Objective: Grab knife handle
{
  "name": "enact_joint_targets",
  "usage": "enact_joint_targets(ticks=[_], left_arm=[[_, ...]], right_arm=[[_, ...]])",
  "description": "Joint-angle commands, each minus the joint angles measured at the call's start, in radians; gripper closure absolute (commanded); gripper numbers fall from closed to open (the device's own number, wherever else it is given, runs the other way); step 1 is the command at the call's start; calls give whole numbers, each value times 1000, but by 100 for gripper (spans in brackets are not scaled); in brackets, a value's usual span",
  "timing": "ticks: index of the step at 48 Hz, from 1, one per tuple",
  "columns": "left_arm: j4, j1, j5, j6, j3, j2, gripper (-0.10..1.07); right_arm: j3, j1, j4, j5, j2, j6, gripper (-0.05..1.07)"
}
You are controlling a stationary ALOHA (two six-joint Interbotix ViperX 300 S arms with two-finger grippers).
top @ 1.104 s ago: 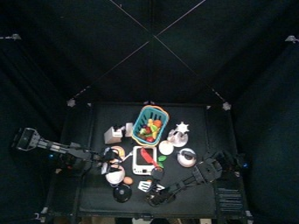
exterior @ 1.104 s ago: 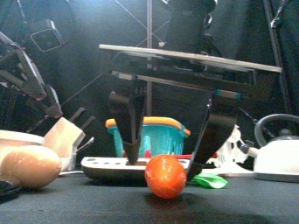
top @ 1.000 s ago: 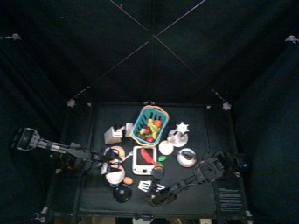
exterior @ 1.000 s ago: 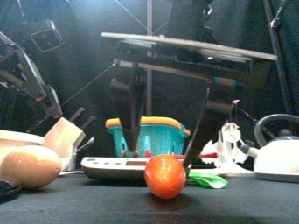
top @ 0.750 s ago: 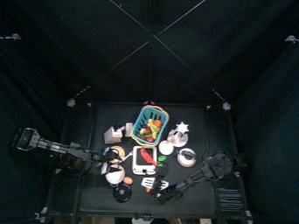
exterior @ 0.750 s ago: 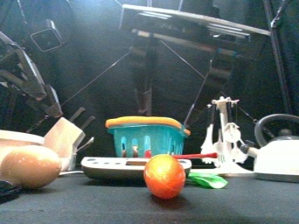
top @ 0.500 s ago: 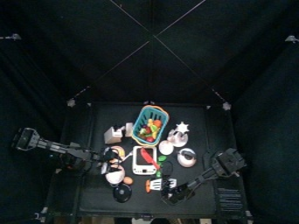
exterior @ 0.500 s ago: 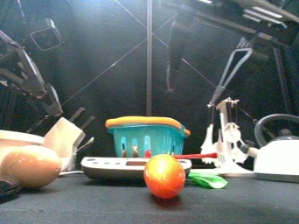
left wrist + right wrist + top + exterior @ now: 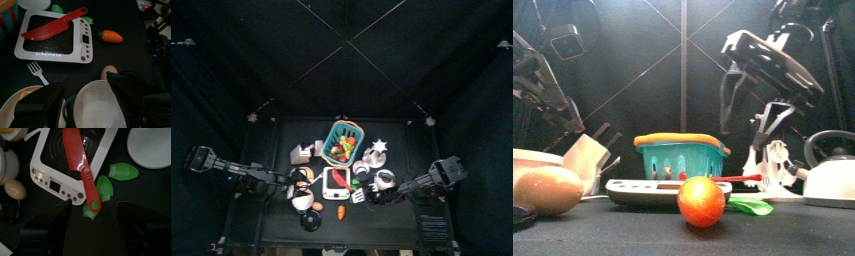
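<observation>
This looks like a robot test room, like a lab. Black curtains (image 9: 225, 70) hang all around 1 small black table (image 9: 432, 240). 2 black robot arms reach in from the sides. On the table sit play kitchen things: a toy knife (image 9: 78, 159), a white cooktop (image 9: 57, 36), a teal basket (image 9: 683, 160).

We count one red knife (image 9: 79, 163), one white cooktop (image 9: 56, 38), one teal basket (image 9: 681, 158), one kettle (image 9: 831, 169), one white fork (image 9: 37, 73) and three green pieces (image 9: 115, 178).
</observation>
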Motion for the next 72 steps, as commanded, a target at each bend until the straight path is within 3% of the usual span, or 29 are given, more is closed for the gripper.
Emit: enact_joint_targets(ticks=[1, 11, 25, 61, 72], left_arm=[[2, -6, -15, 2, -26, 0, 2], [11, -6, -31, 2, -26, -5, 2], [14, -5, -69, 2, -25, -11, 2], [8, 12, -72, -2, -11, -11, 2], [8, 12, -72, -2, -11, -11, 2]], right_arm=[[78, -40, -28, -127, -86, -6, 9], [202, -130, -112, -376, -137, -8, 9], [216, -206, -216, -540, -78, -9, 9], [152, -221, -216, -589, 80, -9, 10], [152, -215, -201, -588, 92, -11, 19]])
